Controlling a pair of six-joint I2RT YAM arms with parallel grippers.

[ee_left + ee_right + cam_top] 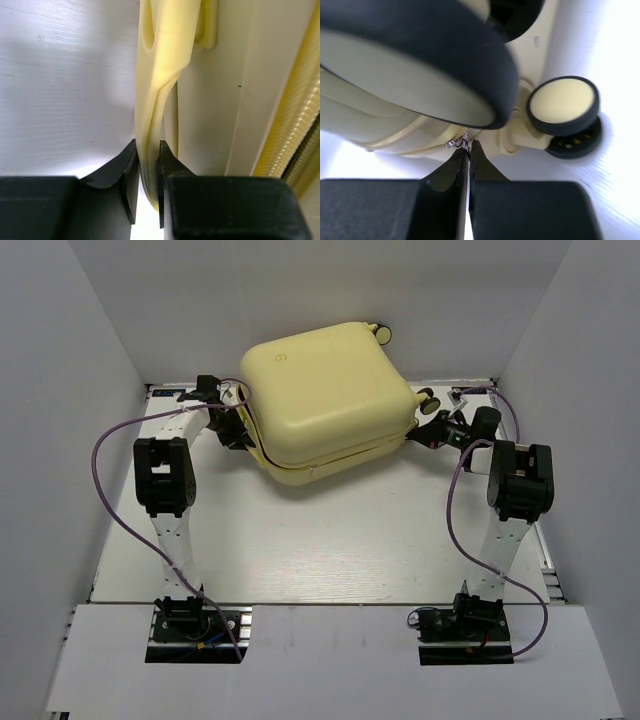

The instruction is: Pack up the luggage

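Observation:
The luggage (pixel 325 400), a pale yellow hard-shell suitcase, lies closed and slightly askew at the back middle of the table. My left gripper (pixel 240 433) is at its left side, shut on the soft yellow carry handle (pixel 160 75), which passes between the two fingers of the left gripper (pixel 148 160). My right gripper (pixel 418 437) is at the right side by the wheels. In the right wrist view the right gripper (pixel 469 147) is shut on the small metal zipper pull (pixel 452 144) at the seam of the luggage (pixel 365 125), just below a wheel (pixel 563 107).
White walls close in the table (pixel 320 540) on three sides. The suitcase's far wheel (pixel 381 333) sits near the back wall. Purple cables (pixel 110 490) loop outward from both arms. Another wheel (pixel 410 55) fills the top of the right wrist view.

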